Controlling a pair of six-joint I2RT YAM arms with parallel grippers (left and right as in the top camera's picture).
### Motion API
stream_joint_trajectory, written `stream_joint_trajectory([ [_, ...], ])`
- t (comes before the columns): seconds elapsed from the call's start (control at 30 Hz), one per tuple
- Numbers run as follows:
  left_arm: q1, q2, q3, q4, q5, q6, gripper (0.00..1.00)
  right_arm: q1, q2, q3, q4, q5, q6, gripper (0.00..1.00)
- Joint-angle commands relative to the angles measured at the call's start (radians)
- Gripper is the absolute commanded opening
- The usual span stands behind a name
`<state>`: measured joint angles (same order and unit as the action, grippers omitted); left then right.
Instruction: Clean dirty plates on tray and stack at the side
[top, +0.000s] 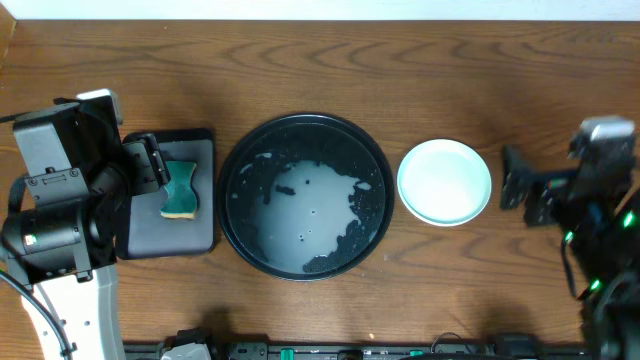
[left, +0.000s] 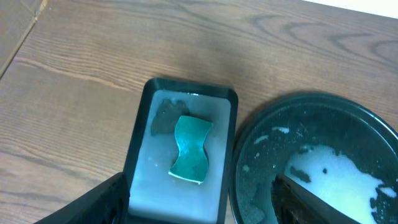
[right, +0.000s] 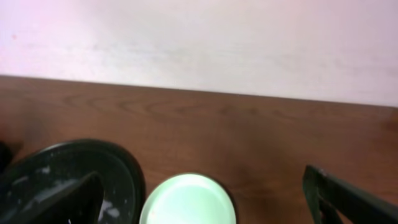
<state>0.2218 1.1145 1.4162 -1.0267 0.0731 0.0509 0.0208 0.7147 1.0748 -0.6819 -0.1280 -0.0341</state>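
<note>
The round black tray (top: 232, 150) sits mid-table with white foam and dark specks in it and no plate on it; it also shows in the left wrist view (left: 323, 109) and the right wrist view (right: 124, 163). A pale mint plate (top: 445, 181) rests on the table to its right, also in the right wrist view (right: 186, 200). I cannot tell whether others lie under it; no yellow plate shows. My left gripper (top: 157, 165) (left: 202, 202) is open and empty above the teal sponge (top: 181, 190) (left: 189, 149). My right gripper (top: 520, 187) (right: 205, 208) is open and empty, just right of the plate.
The sponge lies on a smaller black rectangular tray (top: 195, 235) (left: 146, 124) left of the round tray, with wet foam on it. A pale wall (right: 199, 43) runs along the table's far edge. Bare wood lies beyond the trays.
</note>
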Motion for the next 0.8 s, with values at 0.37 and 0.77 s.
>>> stream_joint_trajectory([
  [0.37,0.002,-0.002,0.011,-0.002,0.006,0.001,0.73,0.011,-0.472,-0.775,0.541,-0.060,0.003,0.99],
  [0.77,0.002,-0.002,0.011,-0.002,0.006,0.001,0.74,0.011,-0.674,-1.070,0.657,-0.001,0.100,0.99],
])
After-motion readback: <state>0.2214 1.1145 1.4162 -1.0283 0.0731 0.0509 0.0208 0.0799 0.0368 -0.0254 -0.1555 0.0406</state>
